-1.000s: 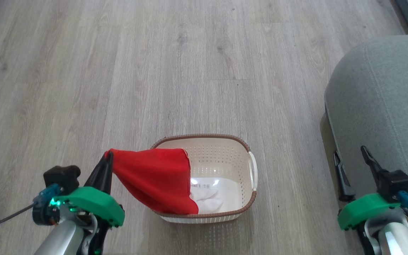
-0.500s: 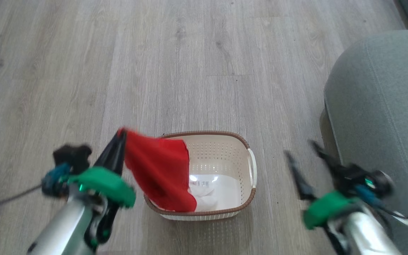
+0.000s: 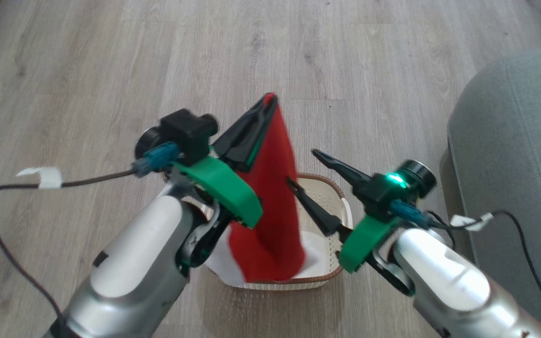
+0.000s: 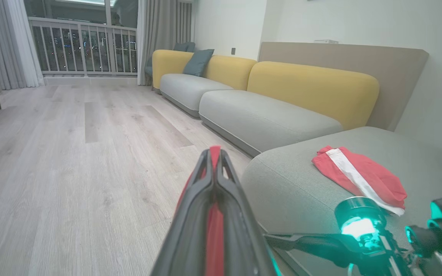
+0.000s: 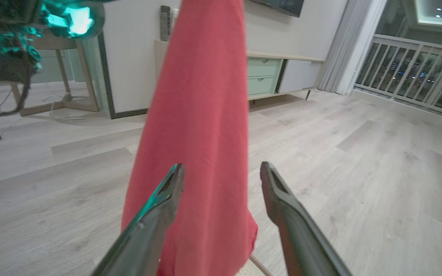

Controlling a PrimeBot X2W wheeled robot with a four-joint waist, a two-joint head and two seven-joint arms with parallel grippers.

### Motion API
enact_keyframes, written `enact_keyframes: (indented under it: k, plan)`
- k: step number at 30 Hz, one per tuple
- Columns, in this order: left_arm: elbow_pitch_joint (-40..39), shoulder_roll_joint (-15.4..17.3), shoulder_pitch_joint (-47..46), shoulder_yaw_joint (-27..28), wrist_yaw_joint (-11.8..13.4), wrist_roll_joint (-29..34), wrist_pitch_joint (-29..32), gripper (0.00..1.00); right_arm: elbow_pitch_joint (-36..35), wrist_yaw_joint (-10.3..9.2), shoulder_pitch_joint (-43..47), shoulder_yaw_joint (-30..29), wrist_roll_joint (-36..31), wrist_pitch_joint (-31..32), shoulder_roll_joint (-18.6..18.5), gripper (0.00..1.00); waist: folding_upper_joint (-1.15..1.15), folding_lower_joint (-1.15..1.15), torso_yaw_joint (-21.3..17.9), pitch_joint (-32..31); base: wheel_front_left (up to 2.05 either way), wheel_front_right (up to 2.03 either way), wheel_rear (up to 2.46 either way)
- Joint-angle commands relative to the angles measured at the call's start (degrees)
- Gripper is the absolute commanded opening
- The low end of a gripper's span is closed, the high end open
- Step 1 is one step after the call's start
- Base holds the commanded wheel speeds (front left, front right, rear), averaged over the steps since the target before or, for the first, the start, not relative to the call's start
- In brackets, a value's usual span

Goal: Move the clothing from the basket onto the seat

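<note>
Mostly, the hanging clothing [image 3: 270, 211] hides the basket [image 3: 318, 279] beneath it.

Pale wood-plank floor [image 3: 87, 70], grey-toned. Yellow-backed sofa [image 4: 313, 82] runs along the floor's wall-side edge, with a blue-grey cushion [image 4: 198, 61] at its far end. Grey curtains [image 4: 17, 46] and a balcony railing [image 4: 83, 48] at the floor's far edge. Sideboard [image 5: 263, 76] with pale green drawers against the opposite wall.

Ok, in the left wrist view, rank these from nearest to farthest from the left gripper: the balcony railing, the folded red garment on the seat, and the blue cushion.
1. Folded red garment, lying on the seat, right.
2. Blue cushion, at the yellow sofa's far end, upper middle.
3. Balcony railing, back of the room, upper left.
</note>
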Motion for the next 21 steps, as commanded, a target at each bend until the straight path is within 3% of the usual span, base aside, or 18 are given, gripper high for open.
enact_keyframes:
  k: [1, 5, 12, 13, 14, 19, 20, 21]
  plan:
    - [-1.4, 0.2, -4.0, 1.6, -0.5, 0.7, 0.3, 0.0, -1.1, -0.02, -3.0, 1.8, 1.2, -0.2, -0.2, 1.0, 0.0, -0.01, 0.2, -0.1, 0.0, 0.0, 0.0]
    - [-0.7, -1.3, -5.3, -0.3, -1.4, 1.0, 0.7, 0.0, 0.5, -0.02, -6.1, 4.7, 3.1, -0.2, -0.5, 1.0, 0.0, -0.01, 0.6, -0.2, 0.0, 0.0, 0.0]
    - [-3.4, -3.3, -5.2, -3.6, -3.6, -0.1, 2.2, 0.0, 5.0, -0.02, -7.2, 3.9, 3.1, -0.2, -1.5, 1.0, 0.0, -0.01, 1.5, -0.9, 0.0, 0.0, 0.0]
    - [-3.9, -3.4, -5.0, -3.8, -3.7, -0.4, 2.4, 0.0, 6.0, -0.02, -7.0, 4.0, 3.5, -0.2, -1.5, 0.45, 0.0, -0.01, 1.6, -1.1, 0.0, 0.0, 0.0]
    - [-4.4, -3.4, -4.8, -3.8, -3.7, -0.6, 2.5, 0.0, 6.7, -0.02, -6.6, 4.2, 4.3, -0.2, -1.2, 0.0, 0.0, -0.01, 1.6, -1.4, 0.0, 0.0, 0.0]
    - [-4.9, -2.7, -3.9, -3.6, -3.1, -1.0, 2.8, 0.0, 8.0, -0.02, -5.7, 4.8, 8.4, -0.2, -0.8, 0.0, 0.0, -0.01, 0.9, -2.3, 0.0, 0.0, 0.0]
    - [-4.7, -2.4, -3.7, -3.5, -3.0, -0.9, 2.7, 0.16, 7.8, -0.02, -5.5, 4.3, 9.0, -0.2, -0.8, 0.0, 0.0, -0.01, 0.6, -2.3, 0.0, 0.0, 0.0]
    - [-4.7, -2.4, -3.7, -3.5, -3.0, -0.9, 2.7, 0.16, 7.8, -0.02, -5.5, 4.3, 9.0, -0.2, -0.8, 0.0, 0.0, -0.01, 0.6, -2.3, 0.0, 0.0, 0.0]
